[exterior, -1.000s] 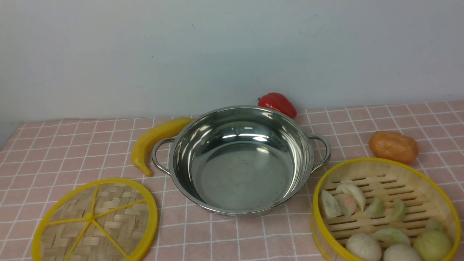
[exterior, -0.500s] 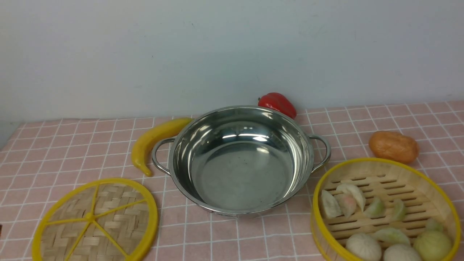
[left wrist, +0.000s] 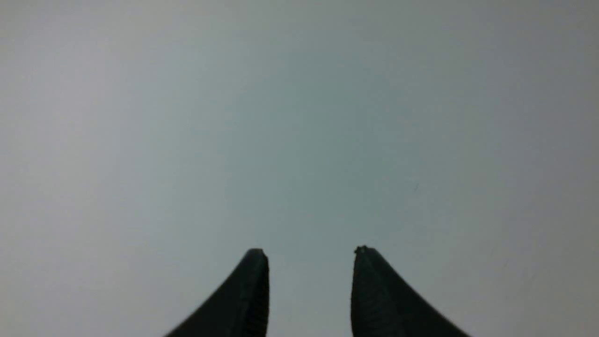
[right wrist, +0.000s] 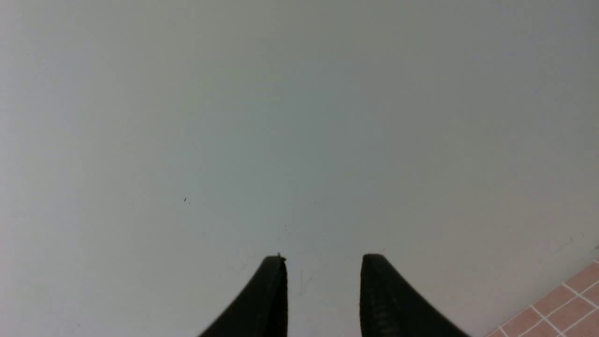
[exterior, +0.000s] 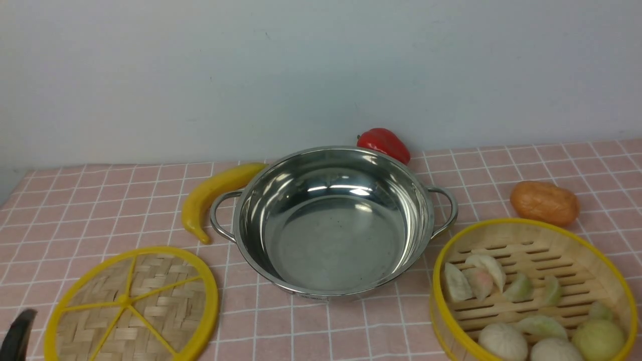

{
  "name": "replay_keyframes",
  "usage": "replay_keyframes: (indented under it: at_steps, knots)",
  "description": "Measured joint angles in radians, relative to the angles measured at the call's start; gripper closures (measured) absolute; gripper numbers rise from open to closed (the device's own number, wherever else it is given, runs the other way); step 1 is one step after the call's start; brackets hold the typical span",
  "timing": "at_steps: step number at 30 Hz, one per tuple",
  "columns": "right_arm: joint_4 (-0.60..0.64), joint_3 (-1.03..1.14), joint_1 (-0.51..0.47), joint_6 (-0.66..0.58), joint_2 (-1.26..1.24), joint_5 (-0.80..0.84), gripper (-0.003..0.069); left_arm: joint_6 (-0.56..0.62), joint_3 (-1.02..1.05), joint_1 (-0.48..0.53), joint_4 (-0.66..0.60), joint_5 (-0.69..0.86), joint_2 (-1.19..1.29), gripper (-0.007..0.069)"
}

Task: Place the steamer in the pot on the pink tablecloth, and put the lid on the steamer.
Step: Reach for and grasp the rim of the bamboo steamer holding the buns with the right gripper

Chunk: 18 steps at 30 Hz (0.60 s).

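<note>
The shiny steel pot (exterior: 331, 220) stands empty in the middle of the pink tablecloth (exterior: 100, 210). The steamer (exterior: 531, 293), a yellow-rimmed bamboo basket with pale dumplings and buns, sits at the front right. The flat woven lid (exterior: 133, 306) lies at the front left. One dark finger of my left gripper (exterior: 17, 336) shows at the bottom left edge, beside the lid. In the left wrist view my left gripper (left wrist: 309, 255) is open and empty, facing the wall. My right gripper (right wrist: 323, 262) is open and empty; it is out of the front view.
A yellow banana (exterior: 213, 193) lies left of the pot, touching its handle side. A red pepper (exterior: 383, 144) sits behind the pot by the grey wall. An orange-brown potato (exterior: 544, 202) lies behind the steamer. A corner of the tablecloth (right wrist: 561, 304) shows in the right wrist view.
A finger of my left gripper has come up into the front view at the bottom left edge. The pot, steamer and lid have not moved.
</note>
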Motion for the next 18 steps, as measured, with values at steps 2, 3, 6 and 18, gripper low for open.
replay_keyframes:
  at_steps: [2,3,6,18]
  knots:
    - [0.0,0.0,0.0,0.015,0.0,-0.01,0.0419,-0.044,0.0,0.0,0.002,-0.102,0.0,0.0381]
    - [0.0,0.0,0.0,0.023,0.0,-0.015,0.0419,-0.056,0.0,0.0,0.005,-0.134,-0.001,0.0382]
    - [0.0,0.0,0.0,0.039,0.0,-0.058,0.0419,-0.092,-0.004,0.0,-0.001,-0.161,-0.001,0.0382]
    - [-0.42,-0.33,0.0,0.131,0.043,-0.4,0.0419,-0.322,-0.465,0.0,-0.402,0.544,0.024,0.0382]
